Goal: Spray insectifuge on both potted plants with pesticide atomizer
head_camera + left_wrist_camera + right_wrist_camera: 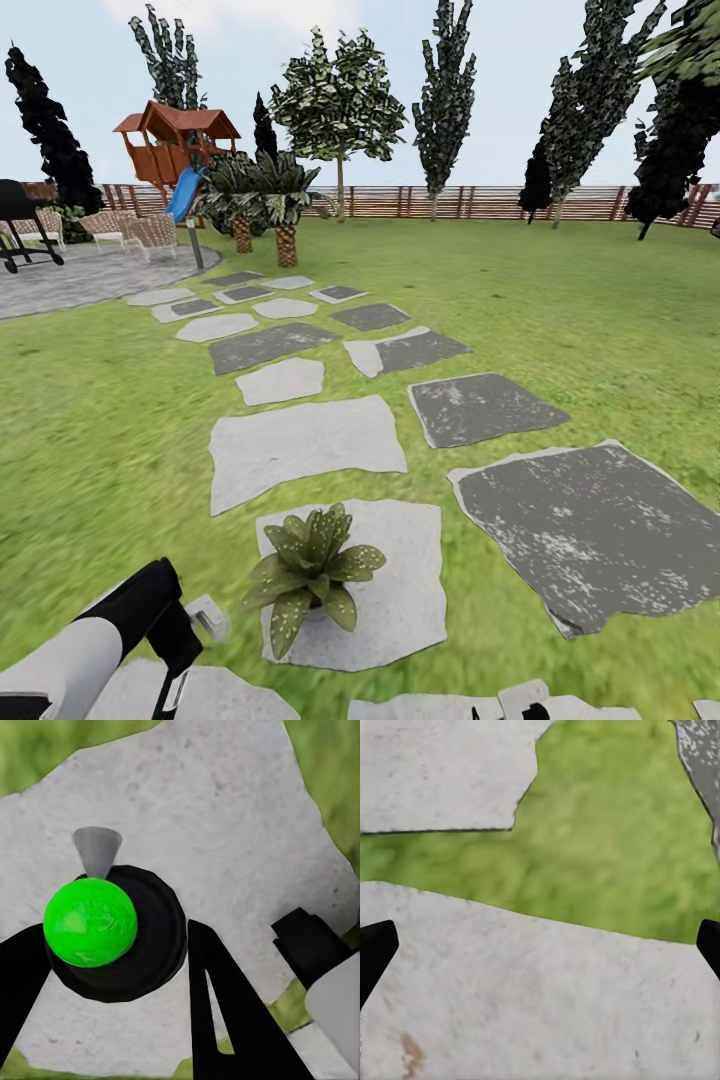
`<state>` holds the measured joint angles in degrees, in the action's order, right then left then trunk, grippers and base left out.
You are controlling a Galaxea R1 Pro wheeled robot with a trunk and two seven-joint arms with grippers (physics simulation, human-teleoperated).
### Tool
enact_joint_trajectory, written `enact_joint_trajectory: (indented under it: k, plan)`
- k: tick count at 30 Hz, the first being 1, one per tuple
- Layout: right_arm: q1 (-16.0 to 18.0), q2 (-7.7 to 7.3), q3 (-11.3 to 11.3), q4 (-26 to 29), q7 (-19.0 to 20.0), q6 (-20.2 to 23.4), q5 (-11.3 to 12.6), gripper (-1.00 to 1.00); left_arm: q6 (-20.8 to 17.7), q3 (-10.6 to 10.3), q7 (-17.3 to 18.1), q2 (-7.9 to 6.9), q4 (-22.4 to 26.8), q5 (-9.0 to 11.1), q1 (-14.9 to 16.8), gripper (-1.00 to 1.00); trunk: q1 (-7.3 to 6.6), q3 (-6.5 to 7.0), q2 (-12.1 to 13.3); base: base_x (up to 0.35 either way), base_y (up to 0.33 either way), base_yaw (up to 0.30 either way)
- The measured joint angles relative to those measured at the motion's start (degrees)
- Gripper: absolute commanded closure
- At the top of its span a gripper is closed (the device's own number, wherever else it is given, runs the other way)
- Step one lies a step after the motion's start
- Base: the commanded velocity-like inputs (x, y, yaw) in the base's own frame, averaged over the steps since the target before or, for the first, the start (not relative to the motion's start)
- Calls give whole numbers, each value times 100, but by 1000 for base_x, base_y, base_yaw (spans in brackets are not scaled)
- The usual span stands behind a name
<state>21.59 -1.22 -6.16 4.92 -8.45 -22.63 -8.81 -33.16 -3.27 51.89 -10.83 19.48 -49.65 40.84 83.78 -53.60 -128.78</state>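
1. In the head view, one potted plant sat on a pale stepping stone in the lawn; its broad pointed leaves carried whitish specks, their own pattern.
2. The left arm reached in from the lower left corner of that view, with a white part of its gripper just beside its dark end, close to the plant's leaves.
3. In the left wrist view, the left gripper had its black fingers clamped on either side of the atomizer's dark round body, topped by a bright green cap; a grey nozzle cone pointed out over a pale stone.
4. In the right wrist view, the right gripper stood with its jaws wide apart, only the black fingertips showing at the edges, over pale stone and a strip of grass.
5. Farther off, grey and dark stepping stones led to a round paved patio with a black grill and wicker chairs.
6. A red wooden playhouse with a blue slide, palm-like plants, tall trees and a brown slatted fence closed the garden.
7. No brand, label or readable writing showed on anything.
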Motion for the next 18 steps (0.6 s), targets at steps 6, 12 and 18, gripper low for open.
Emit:
enact_joint_trajectory:
  k: [6,12,18]
  plan:
    - [0,-2,-7,169,11,-9,-9,-100,219,20,12,-51,-1,32,12,100,1,0,0,-15,95,0]
    - [-2,-7,-3,188,-1,-4,-2,-100,223,29,9,-43,4,54,23,100,0,0,0,2,147,-160]
    - [0,-17,19,181,-3,-3,-1,-100,255,8,107,-14,386,51,20,100,0,0,0,0,18,-177]
